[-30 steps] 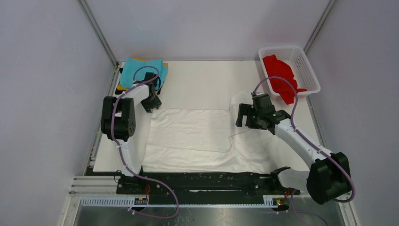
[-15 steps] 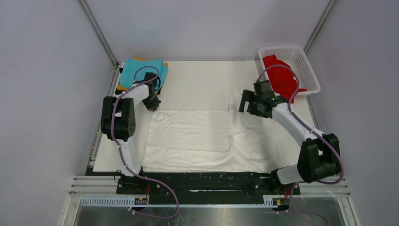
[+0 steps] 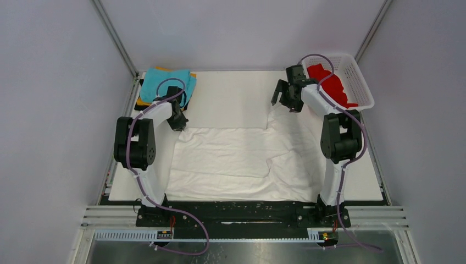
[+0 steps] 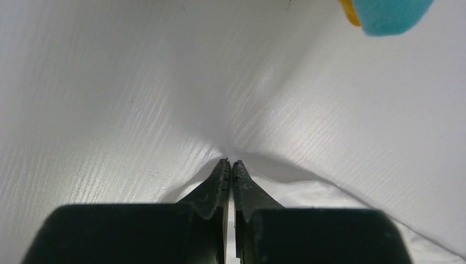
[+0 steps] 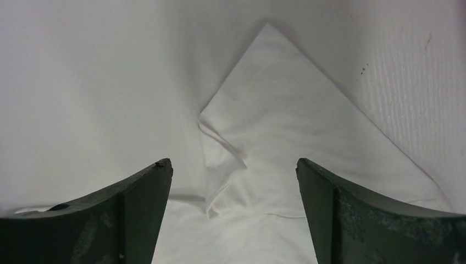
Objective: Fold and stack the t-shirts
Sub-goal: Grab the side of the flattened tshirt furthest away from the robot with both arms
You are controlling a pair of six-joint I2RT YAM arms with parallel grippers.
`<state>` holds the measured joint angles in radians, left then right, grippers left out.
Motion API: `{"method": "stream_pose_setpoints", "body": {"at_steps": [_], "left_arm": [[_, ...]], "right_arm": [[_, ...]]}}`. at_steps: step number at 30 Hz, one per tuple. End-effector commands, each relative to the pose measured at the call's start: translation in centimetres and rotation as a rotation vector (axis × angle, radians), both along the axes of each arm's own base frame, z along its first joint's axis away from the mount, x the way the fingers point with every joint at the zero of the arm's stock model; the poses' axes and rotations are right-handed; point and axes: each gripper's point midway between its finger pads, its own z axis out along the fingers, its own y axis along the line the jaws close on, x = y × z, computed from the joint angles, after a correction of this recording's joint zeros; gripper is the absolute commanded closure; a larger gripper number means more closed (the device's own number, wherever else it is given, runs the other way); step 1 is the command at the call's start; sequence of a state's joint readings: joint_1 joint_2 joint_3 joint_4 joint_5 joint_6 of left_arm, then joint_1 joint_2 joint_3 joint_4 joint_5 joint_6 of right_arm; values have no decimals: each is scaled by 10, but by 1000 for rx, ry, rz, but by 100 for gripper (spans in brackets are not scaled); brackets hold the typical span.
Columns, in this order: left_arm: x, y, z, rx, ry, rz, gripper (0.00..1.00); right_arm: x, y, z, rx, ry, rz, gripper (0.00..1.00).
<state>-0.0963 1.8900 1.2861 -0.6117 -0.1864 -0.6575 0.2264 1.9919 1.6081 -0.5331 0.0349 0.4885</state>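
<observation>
Lying spread across the centre of the worktop point(image 3: 231, 96), the white t-shirt point(image 3: 231, 157) has its upper-left corner pinched in the left gripper point(image 4: 229, 163), jaws closed on the cloth. The right gripper point(image 5: 233, 165) hovers over the shirt's upper-right corner, jaws wide apart, holding nothing.

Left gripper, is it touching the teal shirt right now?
Apart. In the left wrist view, a wide stretch of table lies between the shut left gripper and the teal shirt at the top edge.
</observation>
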Motion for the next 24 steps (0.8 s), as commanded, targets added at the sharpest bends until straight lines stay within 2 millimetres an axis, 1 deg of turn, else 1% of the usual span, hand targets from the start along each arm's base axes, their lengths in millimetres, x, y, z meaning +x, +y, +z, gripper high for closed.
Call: {"method": "stream_pose_setpoints", "body": {"at_steps": [1,3,5,7,8,12,14,17,18,20,24], "left_arm": [[6,-4,20,-25,-72,-18,100],[4,-4,20,-29,-73,-14,100],[2,-6,21,-41,-81,-14,100],[1,-7,20,-47,-83,-12,100],[0,-8,20,-51,-84,-12,100],[-1,-9,21,-59,-83,-16,100],[-1,-10,23,-65,-86,-19,100],[-1,-12,24,-71,-90,-23,100],[-1,-12,24,-73,-91,-22,100],[0,-14,23,-84,-93,-23,100],[2,-17,24,-101,-96,-31,100]], "right_arm": [[11,-3,-8,-27,63,-71,9],[19,-7,-15,-68,89,-82,9],[32,-1,-15,-50,84,-83,9],[42,8,-19,-18,88,-91,9],[47,9,-21,-18,87,-99,9],[59,1,-23,-76,109,-140,8],[65,-3,-22,-111,108,-119,8],[79,-3,-16,-136,72,-57,7],[82,-5,-17,-147,65,-55,7],[87,-2,-24,-145,59,-21,6],[90,-1,-42,-100,86,-1,5]]}}
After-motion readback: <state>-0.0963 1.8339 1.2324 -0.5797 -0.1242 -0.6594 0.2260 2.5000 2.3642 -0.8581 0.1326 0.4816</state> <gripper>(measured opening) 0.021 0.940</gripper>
